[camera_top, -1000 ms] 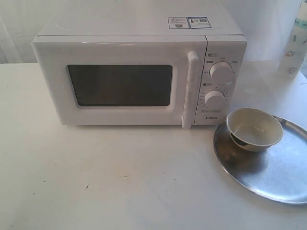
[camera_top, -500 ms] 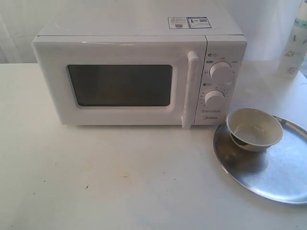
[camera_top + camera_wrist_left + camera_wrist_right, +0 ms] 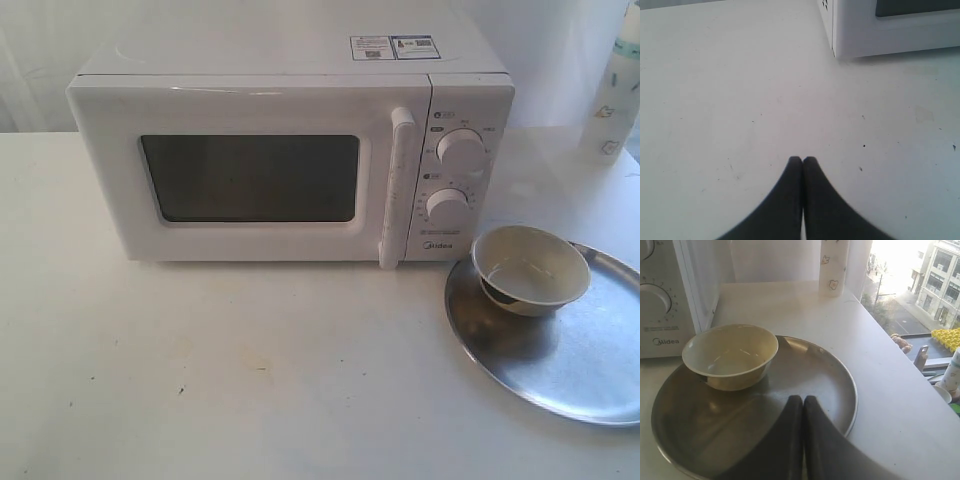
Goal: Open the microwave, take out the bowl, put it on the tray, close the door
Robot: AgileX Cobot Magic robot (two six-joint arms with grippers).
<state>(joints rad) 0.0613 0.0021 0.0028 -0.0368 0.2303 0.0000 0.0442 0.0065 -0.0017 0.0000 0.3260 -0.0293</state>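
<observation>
The white Midea microwave (image 3: 290, 150) stands at the back of the table, its door (image 3: 250, 180) shut with the tall handle (image 3: 397, 185) beside the two dials. To its right the cream bowl (image 3: 530, 268) rests on the silver tray (image 3: 570, 350). No arm shows in the exterior view. My left gripper (image 3: 802, 160) is shut and empty over bare table, with the microwave's corner (image 3: 880, 30) ahead. My right gripper (image 3: 803, 399) is shut and empty above the tray (image 3: 815, 370), apart from the bowl (image 3: 731, 355).
A tall white patterned bottle (image 3: 612, 95) stands at the back right near the table's edge and shows again as the bottle (image 3: 833, 267) in the right wrist view. The white table (image 3: 200, 370) stretches out in front of the microwave.
</observation>
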